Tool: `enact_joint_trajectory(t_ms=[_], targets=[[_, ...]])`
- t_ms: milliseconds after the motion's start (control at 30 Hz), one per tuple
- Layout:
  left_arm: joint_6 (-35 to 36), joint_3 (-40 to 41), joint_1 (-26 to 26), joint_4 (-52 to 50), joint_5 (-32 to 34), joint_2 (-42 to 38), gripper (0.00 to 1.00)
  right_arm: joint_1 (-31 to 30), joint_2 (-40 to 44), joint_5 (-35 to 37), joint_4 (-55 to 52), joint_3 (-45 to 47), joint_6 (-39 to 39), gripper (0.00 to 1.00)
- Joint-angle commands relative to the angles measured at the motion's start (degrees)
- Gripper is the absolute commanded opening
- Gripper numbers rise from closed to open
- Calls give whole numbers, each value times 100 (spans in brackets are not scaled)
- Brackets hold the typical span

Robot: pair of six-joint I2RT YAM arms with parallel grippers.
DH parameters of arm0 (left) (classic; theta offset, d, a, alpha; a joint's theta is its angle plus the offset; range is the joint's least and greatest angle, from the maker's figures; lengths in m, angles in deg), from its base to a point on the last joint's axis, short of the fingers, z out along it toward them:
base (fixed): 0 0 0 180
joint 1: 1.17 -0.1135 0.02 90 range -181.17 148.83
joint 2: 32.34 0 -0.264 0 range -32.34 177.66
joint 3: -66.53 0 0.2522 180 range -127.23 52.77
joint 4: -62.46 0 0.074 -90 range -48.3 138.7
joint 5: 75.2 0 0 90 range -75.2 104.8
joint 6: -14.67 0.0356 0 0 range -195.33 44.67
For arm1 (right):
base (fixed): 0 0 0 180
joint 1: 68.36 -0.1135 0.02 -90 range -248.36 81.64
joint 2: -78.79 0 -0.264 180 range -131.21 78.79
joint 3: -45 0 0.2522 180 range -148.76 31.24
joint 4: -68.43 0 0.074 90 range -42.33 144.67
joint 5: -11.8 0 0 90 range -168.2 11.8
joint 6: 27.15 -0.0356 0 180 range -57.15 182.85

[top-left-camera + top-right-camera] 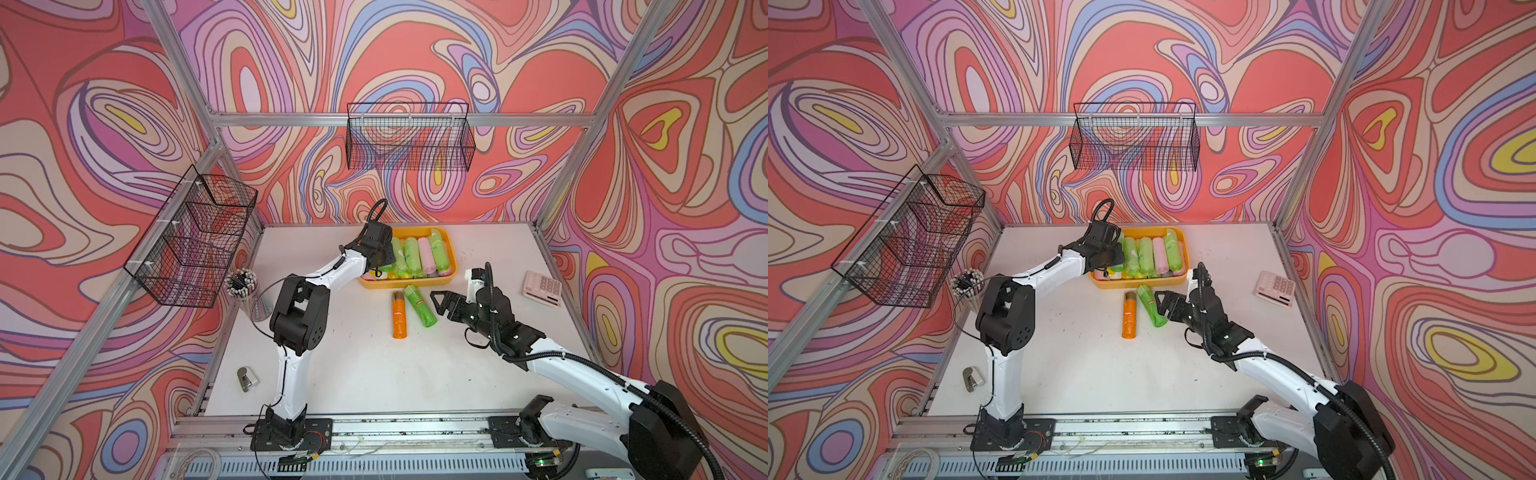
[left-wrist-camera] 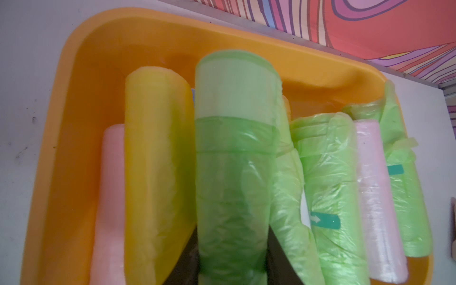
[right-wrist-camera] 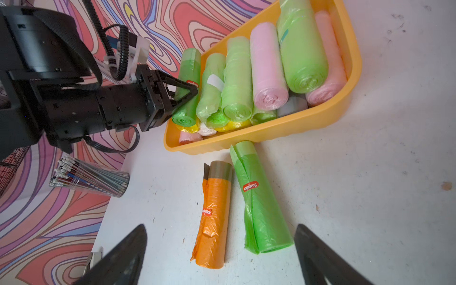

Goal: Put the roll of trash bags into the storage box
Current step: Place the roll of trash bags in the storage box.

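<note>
My left pincer was clamped on a light green plastic roll of trash bags. I held it over the left end of the shallow orange-yellow plastic storage box, above a yellow roll and a pale pink roll lying there. More green and pink rolls crowded the rest of the box.

My right pincer stood wide apart and empty, low over the white tabletop. It was just beside a darker green labelled roll and an orange labelled roll, both lying just in front of the box. A clear cup of pencils and a pink calculator stood well off to either side.
</note>
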Motion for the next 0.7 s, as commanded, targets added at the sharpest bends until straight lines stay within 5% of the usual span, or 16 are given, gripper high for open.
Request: enact_joint_trajectory(t_ms=[0,233,467,667], targets=[[-28,-289,-62,-74,-141,126,7,-29,-31,-35,105,134,-18,95],[70,-429,-88,-142,-254,243,9,-30,-122,-37,137,188,4,95],[251,-769,-89,-436,-259,355,36,-30,-162,-35,103,169,36,95],[352,-616,-86,-360,-463,168,49,-29,-171,-17,46,157,53,95]])
